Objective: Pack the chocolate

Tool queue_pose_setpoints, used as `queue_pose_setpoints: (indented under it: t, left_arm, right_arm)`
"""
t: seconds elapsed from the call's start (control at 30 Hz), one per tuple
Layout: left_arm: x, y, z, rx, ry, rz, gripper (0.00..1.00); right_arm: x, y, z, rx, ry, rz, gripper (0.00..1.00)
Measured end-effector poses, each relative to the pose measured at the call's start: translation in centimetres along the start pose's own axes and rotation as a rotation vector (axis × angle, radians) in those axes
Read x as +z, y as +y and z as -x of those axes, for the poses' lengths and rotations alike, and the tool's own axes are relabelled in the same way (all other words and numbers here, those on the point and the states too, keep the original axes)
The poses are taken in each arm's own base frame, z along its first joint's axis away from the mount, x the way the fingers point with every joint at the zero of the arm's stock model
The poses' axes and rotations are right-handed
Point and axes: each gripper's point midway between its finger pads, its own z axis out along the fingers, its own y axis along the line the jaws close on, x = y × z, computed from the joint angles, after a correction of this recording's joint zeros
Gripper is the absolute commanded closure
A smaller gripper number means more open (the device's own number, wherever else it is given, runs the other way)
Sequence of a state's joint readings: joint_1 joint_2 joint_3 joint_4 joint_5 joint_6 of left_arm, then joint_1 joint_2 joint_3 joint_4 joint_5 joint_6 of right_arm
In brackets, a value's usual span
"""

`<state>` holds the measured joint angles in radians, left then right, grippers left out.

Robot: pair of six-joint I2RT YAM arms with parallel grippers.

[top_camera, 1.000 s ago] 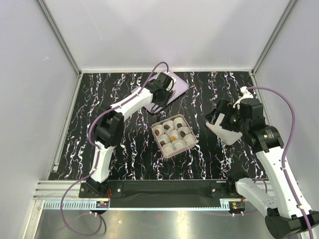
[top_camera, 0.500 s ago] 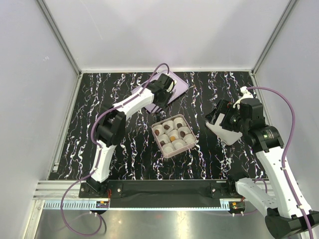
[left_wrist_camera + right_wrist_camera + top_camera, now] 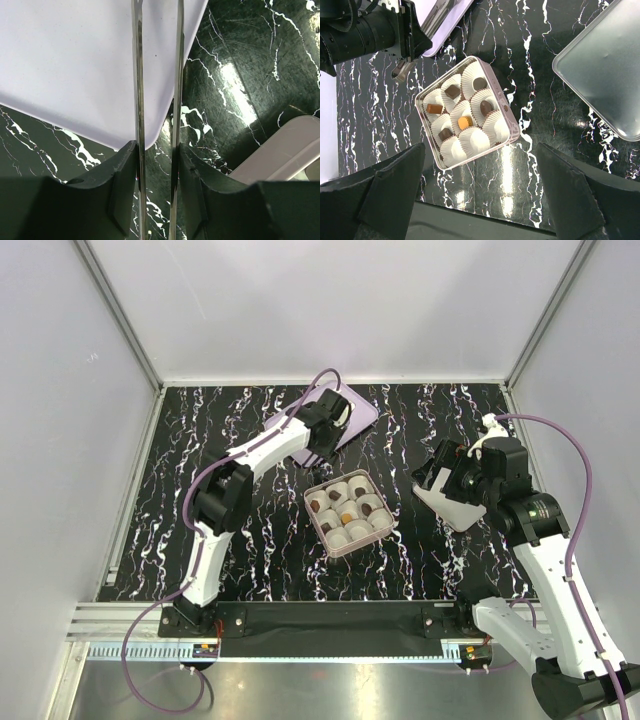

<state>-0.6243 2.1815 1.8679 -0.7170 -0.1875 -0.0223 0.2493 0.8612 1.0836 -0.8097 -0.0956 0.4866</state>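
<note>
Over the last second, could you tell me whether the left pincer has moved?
Yes: the left pincer has slipped slightly toward the near edge of the pink tray, a little closer to the box, which stayed put.

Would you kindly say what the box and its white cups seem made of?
The box: probably thin metal, its rolled rim glinting silver-pink. The white cups: likely paper, matte with pleated walls.

chocolate (image 3: pixel 465 122) in cups (image 3: pixel 474 141) (inside tin (image 3: pixel 506 107)); tray (image 3: pixel 358 413) behind-left; lid (image 3: pixel 605 75) right.
</note>
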Motion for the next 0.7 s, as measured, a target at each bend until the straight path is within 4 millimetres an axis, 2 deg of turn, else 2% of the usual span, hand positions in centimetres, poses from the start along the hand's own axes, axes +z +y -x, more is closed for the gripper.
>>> queue_pose_setpoints:
  t: [0.27, 0.7]
  left_arm:
    - [-0.46, -0.05, 0.68, 0.0, -0.014, -0.001, 0.62]
    - [-0.58, 0.1, -0.01, 0.004, 0.014, 0.007, 0.62]
  right_arm:
    - [-0.19, 0.05, 0.06, -0.001, -0.006, 0.003, 0.0]
    - [-0.31, 0.1, 0.1, -0.001, -0.01, 0.006, 0.0]
